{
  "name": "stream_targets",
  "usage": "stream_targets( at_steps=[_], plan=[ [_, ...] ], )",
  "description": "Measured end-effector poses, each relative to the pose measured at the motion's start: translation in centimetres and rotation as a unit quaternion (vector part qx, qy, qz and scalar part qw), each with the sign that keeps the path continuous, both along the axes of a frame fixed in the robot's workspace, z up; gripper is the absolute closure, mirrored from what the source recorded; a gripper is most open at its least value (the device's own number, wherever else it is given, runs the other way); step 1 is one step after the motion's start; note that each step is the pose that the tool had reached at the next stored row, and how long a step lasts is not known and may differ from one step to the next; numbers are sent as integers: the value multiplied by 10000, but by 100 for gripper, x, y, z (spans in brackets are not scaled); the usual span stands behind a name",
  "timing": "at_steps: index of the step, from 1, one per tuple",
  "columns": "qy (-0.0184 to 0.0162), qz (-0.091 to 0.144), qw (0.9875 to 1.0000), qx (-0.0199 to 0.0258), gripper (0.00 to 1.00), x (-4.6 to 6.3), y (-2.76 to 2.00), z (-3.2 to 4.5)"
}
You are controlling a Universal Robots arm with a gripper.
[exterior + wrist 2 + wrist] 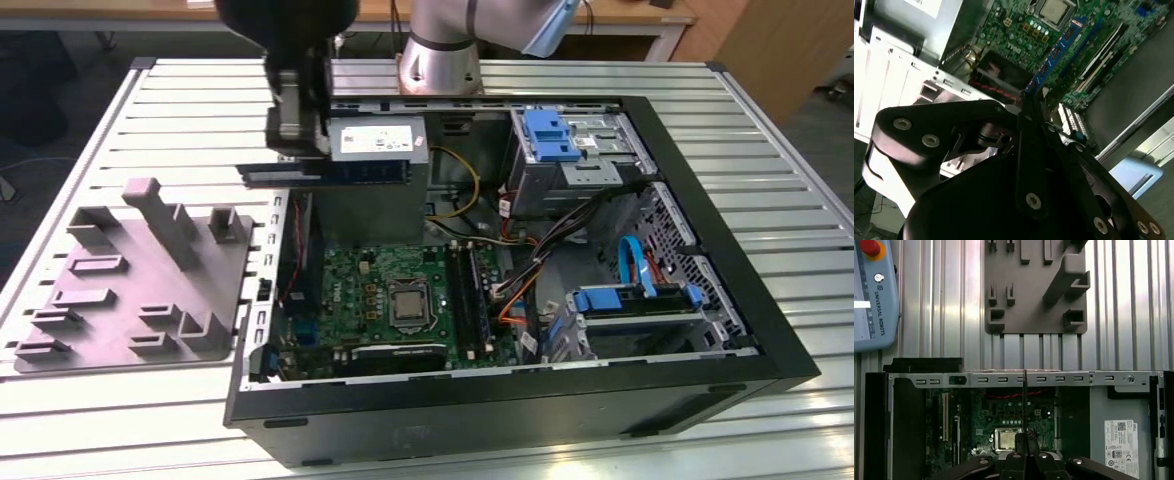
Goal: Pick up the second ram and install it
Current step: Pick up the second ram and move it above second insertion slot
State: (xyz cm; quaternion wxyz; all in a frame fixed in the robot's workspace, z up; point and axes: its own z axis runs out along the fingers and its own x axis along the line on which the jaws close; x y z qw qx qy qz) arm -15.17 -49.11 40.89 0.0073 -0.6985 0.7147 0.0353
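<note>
In the exterior view the second ram [350,172], a long dark bluish board, hangs level above the open computer case [507,400], near the case's rear corner at that view's left. My gripper [302,158] is shut on it from above. The ram [1056,52] reaches out from the gripper [1029,104] over the green motherboard [1094,30] in the second wrist view. It appears edge-on as a thin dark line [1024,400] in the first wrist view, above the gripper [1025,439]. The black slot rails [467,285] lie beside the processor [404,303], lower in the case.
A grey fixture plate [134,280] with upright blocks lies on the slatted table at the exterior view's left. Inside the case are a power supply [380,140], blue drive cages [554,135] and cables [534,260]. A teach pendant [874,290] rests on the table.
</note>
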Motion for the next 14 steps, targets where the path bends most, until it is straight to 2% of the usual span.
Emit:
stream_targets(
  at_steps=[14],
  plan=[
    [3, 0, 10000, 0, 88, 636, 0, 0]
  ],
)
